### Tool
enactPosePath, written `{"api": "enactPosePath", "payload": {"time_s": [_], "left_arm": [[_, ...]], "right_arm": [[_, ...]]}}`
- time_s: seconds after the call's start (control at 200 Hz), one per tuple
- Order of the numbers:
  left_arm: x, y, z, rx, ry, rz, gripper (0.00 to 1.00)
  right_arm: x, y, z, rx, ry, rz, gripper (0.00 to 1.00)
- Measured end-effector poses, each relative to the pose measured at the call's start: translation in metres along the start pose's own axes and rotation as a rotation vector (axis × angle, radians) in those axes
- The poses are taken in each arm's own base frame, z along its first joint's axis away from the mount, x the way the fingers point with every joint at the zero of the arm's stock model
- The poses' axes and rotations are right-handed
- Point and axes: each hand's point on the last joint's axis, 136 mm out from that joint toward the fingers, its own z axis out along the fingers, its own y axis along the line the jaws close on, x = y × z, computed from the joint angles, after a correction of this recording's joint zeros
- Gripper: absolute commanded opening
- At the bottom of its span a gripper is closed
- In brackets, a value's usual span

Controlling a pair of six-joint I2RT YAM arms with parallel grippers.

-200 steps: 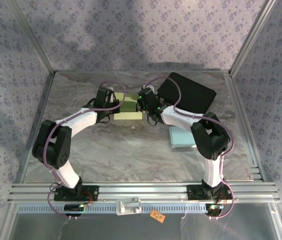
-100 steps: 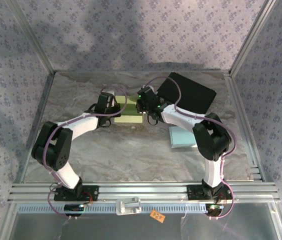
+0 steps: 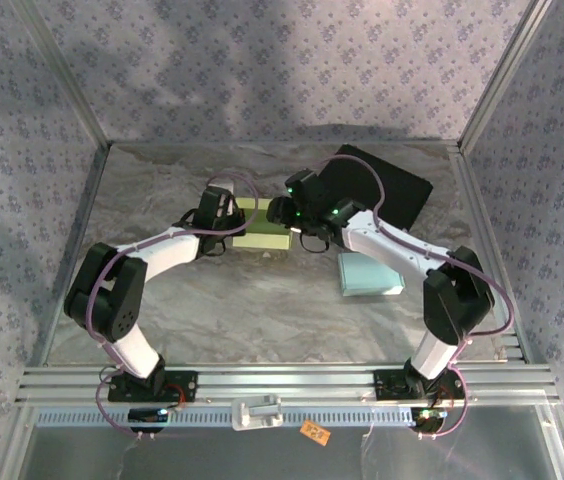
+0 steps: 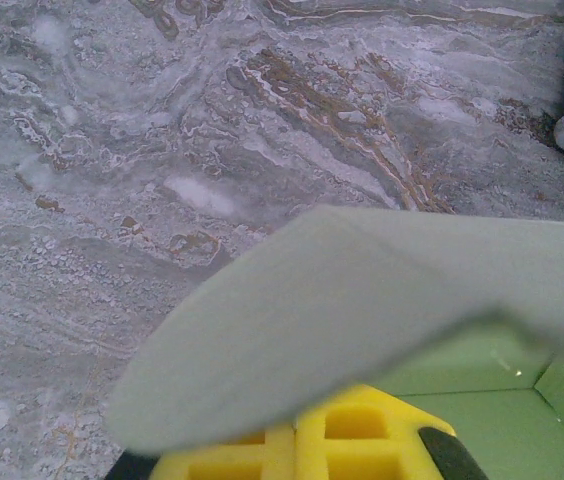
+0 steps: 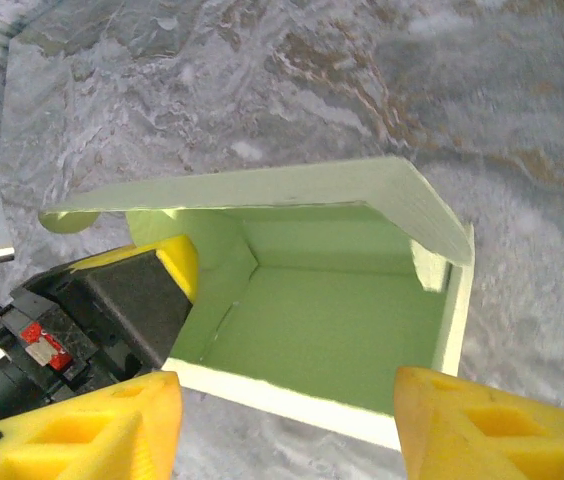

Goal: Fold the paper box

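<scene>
On marbled table (image 3: 242,300): green box (image 3: 265,232), patterned walls (image 3: 262,60).

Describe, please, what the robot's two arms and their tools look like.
The left arm and right arm have white links, bulky black joints and looping purple cables; green lights glow at the right wrist. The right tool has yellow fingers with square recesses.

Left arm (image 3: 157,248) and right arm (image 3: 392,248) share white links, black joints, seemingly purple cables, yellow jaws.
</scene>
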Motion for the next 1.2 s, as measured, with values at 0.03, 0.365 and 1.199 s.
{"api": "enactPosePath", "payload": {"time_s": [0.03,0.365,1.199], "left_arm": [[0.000,0.000,0.000,0.000,0.000,0.000,0.00],[0.004,-0.008,0.000,0.012,0.004,0.012,0.00],[0.005,-0.011,-0.001,0.002,-0.002,0.000,0.00]], "right_arm": [[0.001,-0.002,-0.001,0.004,0.013,0.034,0.59],[-0.034,0.033,-0.023,-0.065,0.021,0.499,0.56],[-0.034,0.022,0.042,0.025,0.061,0.972,0.48]]}}
